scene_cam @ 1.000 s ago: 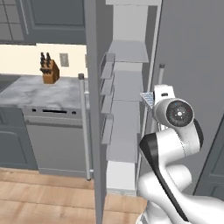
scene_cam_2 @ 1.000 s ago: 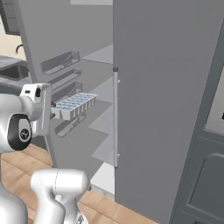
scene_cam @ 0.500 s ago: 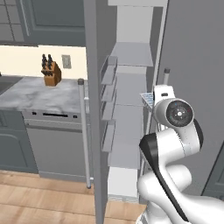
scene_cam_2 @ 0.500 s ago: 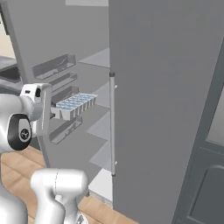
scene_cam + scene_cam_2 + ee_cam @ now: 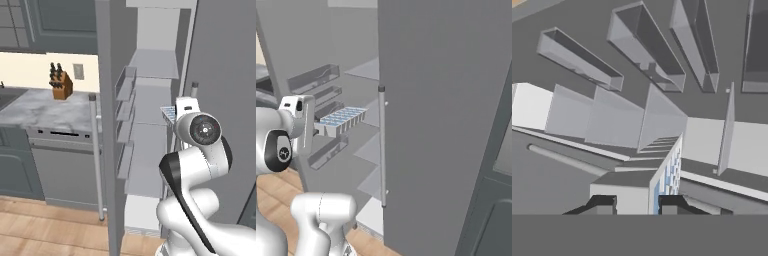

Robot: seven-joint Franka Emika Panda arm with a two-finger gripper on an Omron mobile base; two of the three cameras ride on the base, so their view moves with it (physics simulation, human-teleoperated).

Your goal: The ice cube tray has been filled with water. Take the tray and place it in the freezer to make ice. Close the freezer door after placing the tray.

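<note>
You had the jaws clamped on the ice cube tray [image 5: 341,120], carried level at the open freezer [image 5: 150,120], probably just short of a shelf. Next you needed to slide it in, release, then shut the freezer door [image 5: 107,125].

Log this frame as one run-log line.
gripper: shut on flat white ice cube tray | tray: level, in air before tall grey freezer shelves | freezer door: open | placed: not yet

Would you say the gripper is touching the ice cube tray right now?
Touching. In the right base view the gripper is shut on the near end of the ice cube tray, holding it level in the air.
</note>
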